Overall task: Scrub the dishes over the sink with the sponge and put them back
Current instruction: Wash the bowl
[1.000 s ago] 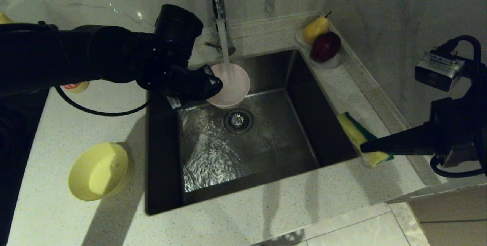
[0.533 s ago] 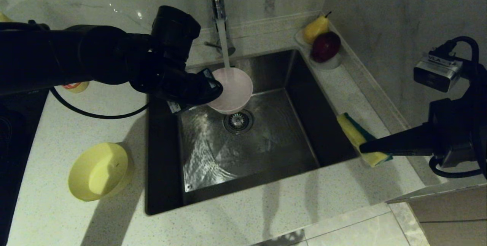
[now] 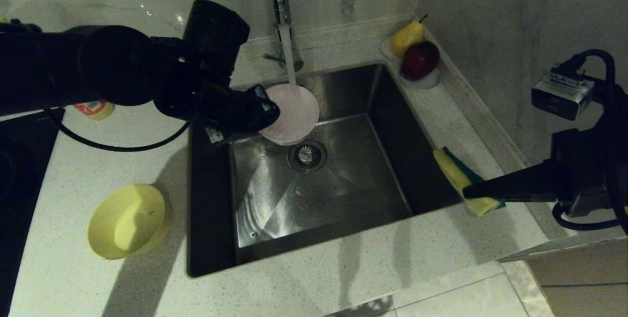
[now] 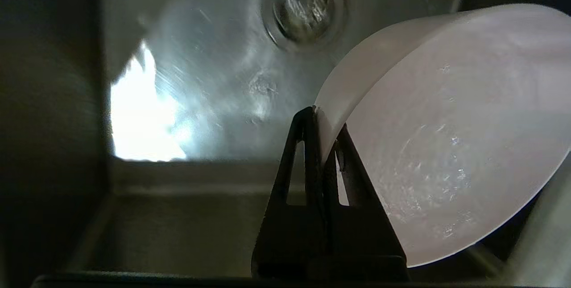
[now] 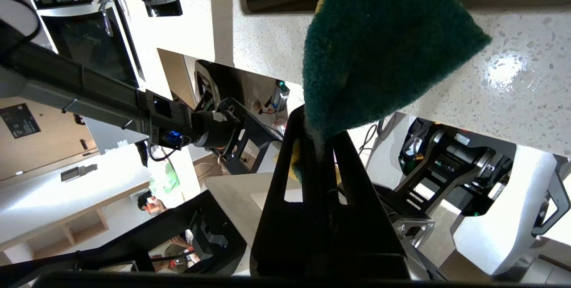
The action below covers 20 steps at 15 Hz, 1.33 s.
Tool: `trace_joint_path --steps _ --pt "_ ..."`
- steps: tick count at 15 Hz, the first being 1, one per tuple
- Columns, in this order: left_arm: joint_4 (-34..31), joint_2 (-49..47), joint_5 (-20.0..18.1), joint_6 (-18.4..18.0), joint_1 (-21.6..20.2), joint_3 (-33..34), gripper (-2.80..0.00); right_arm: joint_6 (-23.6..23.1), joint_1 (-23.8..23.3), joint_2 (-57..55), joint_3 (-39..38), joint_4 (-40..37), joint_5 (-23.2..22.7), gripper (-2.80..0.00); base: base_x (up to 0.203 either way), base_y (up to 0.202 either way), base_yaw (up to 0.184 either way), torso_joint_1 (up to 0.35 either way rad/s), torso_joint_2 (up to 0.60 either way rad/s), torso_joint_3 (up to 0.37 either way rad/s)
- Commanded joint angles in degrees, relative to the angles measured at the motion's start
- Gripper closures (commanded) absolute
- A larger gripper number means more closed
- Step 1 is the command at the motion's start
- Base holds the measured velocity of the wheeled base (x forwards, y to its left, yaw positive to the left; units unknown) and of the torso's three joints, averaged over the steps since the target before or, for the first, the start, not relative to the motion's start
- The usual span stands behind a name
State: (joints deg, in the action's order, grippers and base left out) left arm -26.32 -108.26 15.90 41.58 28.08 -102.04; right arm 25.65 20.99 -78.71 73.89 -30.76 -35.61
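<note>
Since the earlier frame, left gripper (image 3: 267, 111) has drawn the pink bowl (image 3: 290, 113) slightly back under the tap stream (image 3: 289, 64), clamped on its rim over the sink (image 3: 392, 111). Right gripper (image 3: 468, 190) pinches the sponge (image 3: 458, 174) over the tabletop (image 3: 319, 273). Risk: the wet rim slipping from that thin pinch.

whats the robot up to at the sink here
It is washing dishes. The left gripper is shut on the rim of the pink bowl, holding it under the running tap above the sink. The right gripper pinches the sponge over the counter beside the sink. A yellow bowl waits on the counter.
</note>
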Motion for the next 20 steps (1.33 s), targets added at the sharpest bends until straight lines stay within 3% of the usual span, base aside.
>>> trace_joint_path --steps 1,3,6,8,12,16,20 --pt "0.49 4.43 3.9 -2.82 -0.24 0.67 0.0 0.11 0.1 0.13 -0.15 -0.18 -0.25 0.0 0.0 0.0 0.0 0.0 0.0 0.0" --pt "2.83 7.63 6.39 -5.66 -0.73 0.86 0.0 0.19 0.1 0.44 -0.23 -0.22 -0.25 0.0 0.0 0.0 0.0 0.0 0.0 0.0" --pt "10.82 11.43 13.1 -14.1 -1.34 3.62 0.0 0.19 0.1 0.58 -0.23 -0.27 -0.25 0.0 0.0 0.0 0.0 0.0 0.0 0.0" --pt "18.57 13.61 14.92 -19.5 -1.45 6.88 0.0 0.19 0.1 0.31 -0.32 -0.27 -0.25 0.0 0.0 0.0 0.0 0.0 0.0 0.0" --pt "34.3 16.41 15.17 -29.61 -1.52 11.92 0.0 0.19 0.1 0.32 -0.32 -0.18 -0.16 0.0 0.0 0.0 0.0 0.0 0.0 0.0" --pt "47.77 16.76 14.74 -37.02 -1.45 16.41 0.0 0.1 0.01 0.23 -0.32 -0.18 -0.07 0.0 0.0 0.0 0.0 0.0 0.0 0.0" --pt "59.32 19.07 9.0 -45.04 -1.45 22.74 0.0 0.1 0.1 -0.03 -0.41 -0.18 -0.25 0.0 0.0 0.0 0.0 0.0 0.0 0.0"
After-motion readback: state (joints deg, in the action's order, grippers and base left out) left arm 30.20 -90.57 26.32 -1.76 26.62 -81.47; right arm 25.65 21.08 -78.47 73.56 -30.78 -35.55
